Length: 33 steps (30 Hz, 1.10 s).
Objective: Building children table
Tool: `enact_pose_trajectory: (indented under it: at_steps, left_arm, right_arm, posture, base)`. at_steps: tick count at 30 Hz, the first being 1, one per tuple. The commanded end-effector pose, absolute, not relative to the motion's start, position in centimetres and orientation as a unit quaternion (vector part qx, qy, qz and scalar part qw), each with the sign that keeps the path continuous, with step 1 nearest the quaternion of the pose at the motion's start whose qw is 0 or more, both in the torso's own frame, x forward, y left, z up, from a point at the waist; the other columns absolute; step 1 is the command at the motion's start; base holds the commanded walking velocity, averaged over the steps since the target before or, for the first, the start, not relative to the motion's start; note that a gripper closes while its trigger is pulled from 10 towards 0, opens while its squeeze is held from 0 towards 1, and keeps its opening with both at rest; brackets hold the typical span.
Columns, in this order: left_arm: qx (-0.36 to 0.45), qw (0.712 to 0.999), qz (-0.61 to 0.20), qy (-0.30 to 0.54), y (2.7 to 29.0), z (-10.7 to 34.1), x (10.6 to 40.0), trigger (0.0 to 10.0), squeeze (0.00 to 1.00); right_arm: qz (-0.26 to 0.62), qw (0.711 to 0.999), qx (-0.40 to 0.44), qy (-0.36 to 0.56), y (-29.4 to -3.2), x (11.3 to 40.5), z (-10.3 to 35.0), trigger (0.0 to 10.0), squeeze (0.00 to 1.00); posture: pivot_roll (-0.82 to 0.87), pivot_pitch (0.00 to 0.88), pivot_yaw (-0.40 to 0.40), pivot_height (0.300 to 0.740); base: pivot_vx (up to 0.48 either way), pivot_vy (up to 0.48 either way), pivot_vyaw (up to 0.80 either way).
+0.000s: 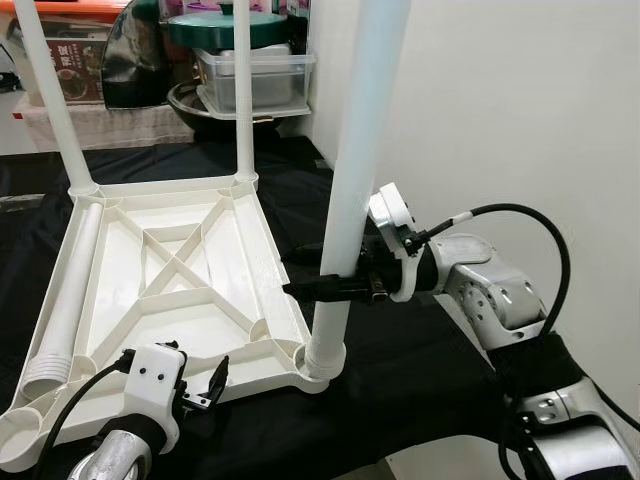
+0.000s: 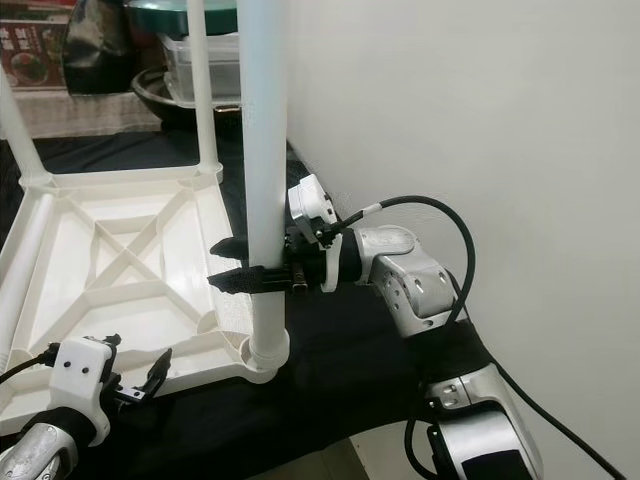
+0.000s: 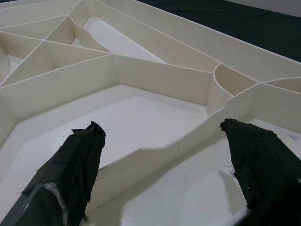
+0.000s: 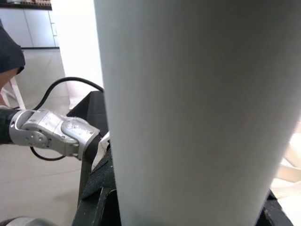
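Right gripper (image 1: pixel 312 272) is clamped on the near-corner leg (image 1: pixel 352 180), probably steadying it upright in its socket. Left gripper (image 3: pixel 164 141), fingers apart, hovers over the upturned tabletop (image 1: pixel 180 290).

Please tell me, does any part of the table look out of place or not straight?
One white leg lies loose inside the upturned tabletop, not yet fitted. The leg held by the right gripper stands in its corner socket leaning slightly, not quite upright.

plain white wall (image 1: pixel 520 110), black-covered table (image 1: pixel 400 370)
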<state>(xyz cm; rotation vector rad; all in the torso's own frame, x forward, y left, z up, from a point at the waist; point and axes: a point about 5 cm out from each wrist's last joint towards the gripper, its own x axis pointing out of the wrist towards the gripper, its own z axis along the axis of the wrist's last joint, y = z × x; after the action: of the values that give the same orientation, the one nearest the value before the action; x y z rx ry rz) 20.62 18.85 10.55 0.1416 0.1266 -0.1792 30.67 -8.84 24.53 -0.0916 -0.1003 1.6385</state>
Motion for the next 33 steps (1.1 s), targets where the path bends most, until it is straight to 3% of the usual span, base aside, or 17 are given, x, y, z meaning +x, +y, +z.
enact_pose_trajectory:
  at_steps: [1,18,24,27,28,30,31,32,33]
  left_arm:
    - [0.071,0.99,-0.09,0.08,18.7,9.9,20.5,10.0,0.0]
    - [0.066,0.991,-0.088,0.074,18.4,9.9,20.6,10.0,0.0]
    - [0.064,0.991,-0.086,0.076,18.3,9.7,20.6,10.0,0.0]
    - [0.064,0.991,-0.086,0.076,18.3,9.7,20.6,10.0,0.0]
    - [0.064,0.991,-0.086,0.076,18.4,9.7,20.6,10.0,0.0]
    - [0.064,0.991,-0.086,0.076,18.4,9.7,20.6,10.0,0.0]
    - [0.064,0.991,-0.085,0.076,18.4,9.7,20.6,10.0,0.0]
    - [0.064,0.992,-0.082,0.076,18.5,9.7,20.6,10.0,0.0]
    - [0.064,0.992,-0.082,0.076,18.5,9.7,20.6,10.0,0.0]
  right_arm:
    - [0.734,0.676,-0.048,-0.034,-8.5,30.5,23.9,10.0,0.0]
    - [0.751,0.654,-0.09,-0.002,-8.0,30.9,22.5,10.0,0.0]
    - [0.751,0.657,-0.059,0.0,-7.9,30.7,22.2,10.0,0.0]
    - [0.736,0.676,-0.036,-0.003,-7.7,30.8,22.1,10.0,0.0]
    - [0.712,0.702,-0.016,-0.008,-7.5,31.2,22.0,10.0,0.0]
    - [0.712,0.702,-0.016,-0.008,-7.5,31.2,22.0,10.0,0.0]
    - [0.695,0.719,-0.004,-0.011,-7.3,31.5,21.9,10.0,0.0]
    - [0.617,0.787,0.018,-0.008,-7.0,32.7,21.4,10.0,0.0]
    - [0.617,0.787,0.018,-0.008,-7.0,32.7,21.4,10.0,0.0]
  posture:
    - [0.16,0.0,-0.109,0.74]
    - [0.17,0.0,-0.127,0.74]
    - [0.16,0.0,-0.127,0.74]
    - [0.17,0.0,-0.126,0.74]
    - [0.17,0.0,-0.126,0.74]
    - [0.17,0.0,-0.126,0.74]
    - [0.17,0.0,-0.126,0.74]
    - [0.17,0.0,-0.129,0.74]
    - [0.17,0.0,-0.129,0.74]
  base:
    - [0.0,0.0,0.0]
    - [0.0,0.0,0.0]
    - [0.0,0.0,0.0]
    - [0.0,0.0,0.0]
    - [0.0,0.0,0.0]
    - [0.0,0.0,0.0]
    - [0.0,0.0,0.0]
    - [0.0,0.0,0.0]
    - [0.0,0.0,0.0]
